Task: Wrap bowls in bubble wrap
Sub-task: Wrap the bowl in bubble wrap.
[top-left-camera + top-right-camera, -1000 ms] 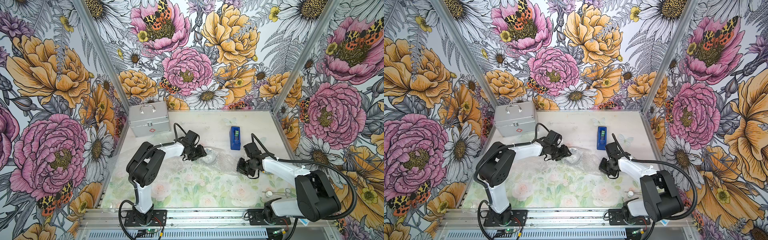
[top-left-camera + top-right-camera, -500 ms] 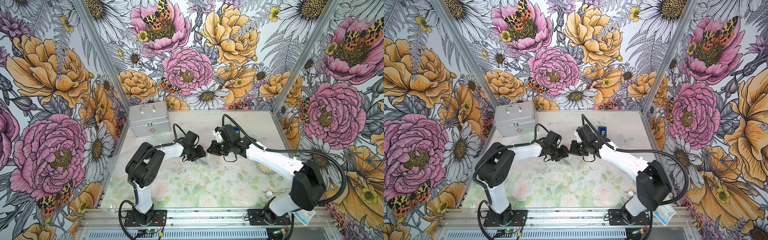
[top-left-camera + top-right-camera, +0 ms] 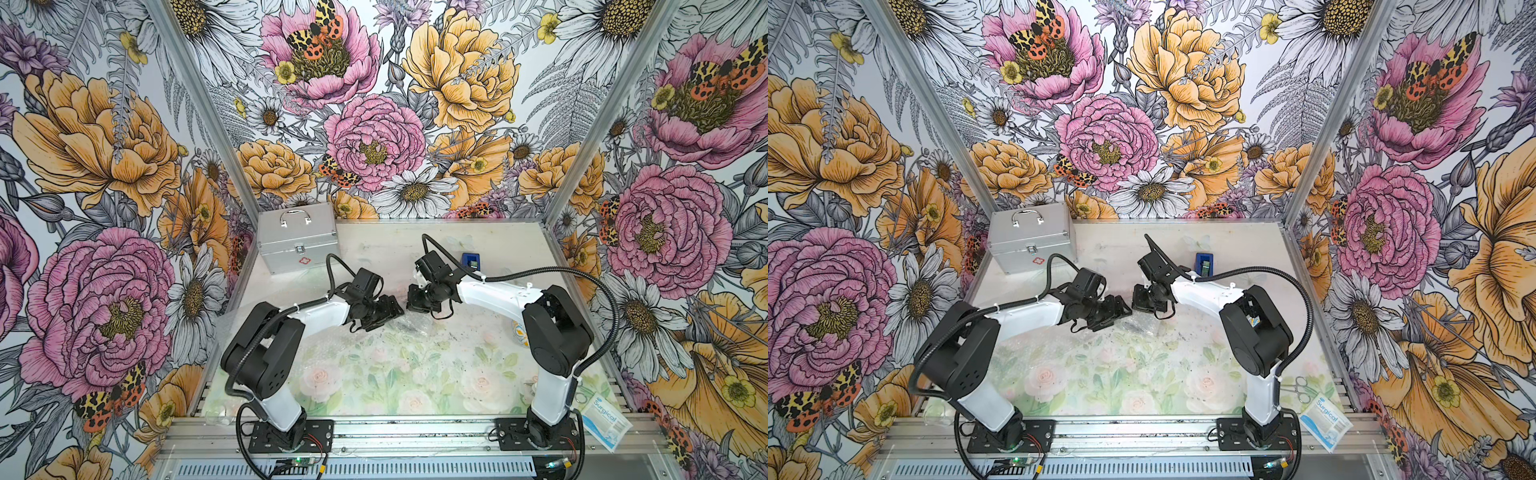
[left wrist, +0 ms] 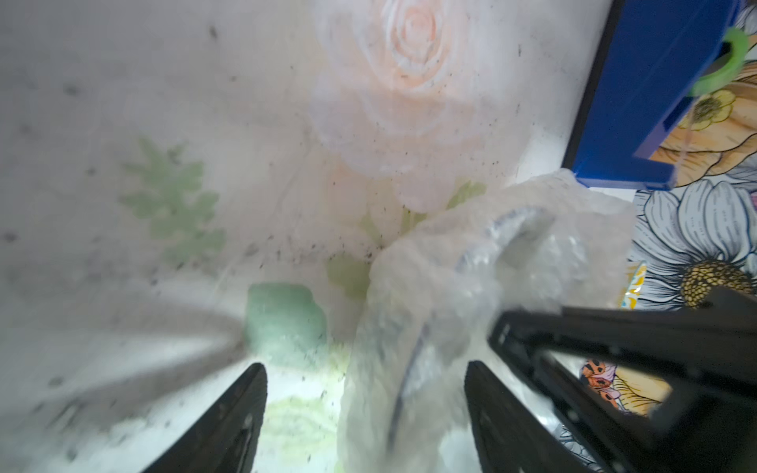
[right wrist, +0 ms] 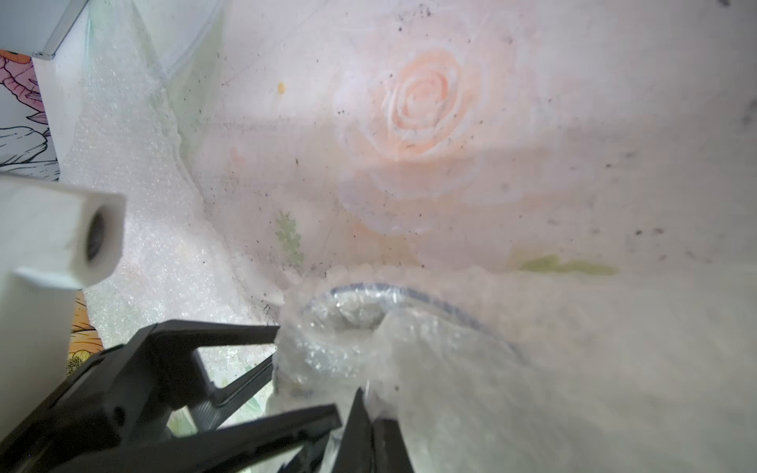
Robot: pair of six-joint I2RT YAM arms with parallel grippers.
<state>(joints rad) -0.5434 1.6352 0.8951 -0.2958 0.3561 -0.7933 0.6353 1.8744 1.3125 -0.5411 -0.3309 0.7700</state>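
The bowl (image 5: 393, 293), half-swaddled in bubble wrap (image 3: 415, 326), sits mid-bench (image 3: 395, 249). Our right gripper (image 5: 368, 409) has swung in, clamped on a flap (folding it over); our left gripper (image 4: 364, 366) has just let go, fingers wide.

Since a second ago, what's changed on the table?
The right gripper swung from the right side across to the middle, drawing bubble wrap over the bowl. It is now shut on the wrap. The left gripper, at the bowl, opened its jaws. The case and tape dispenser stayed put.
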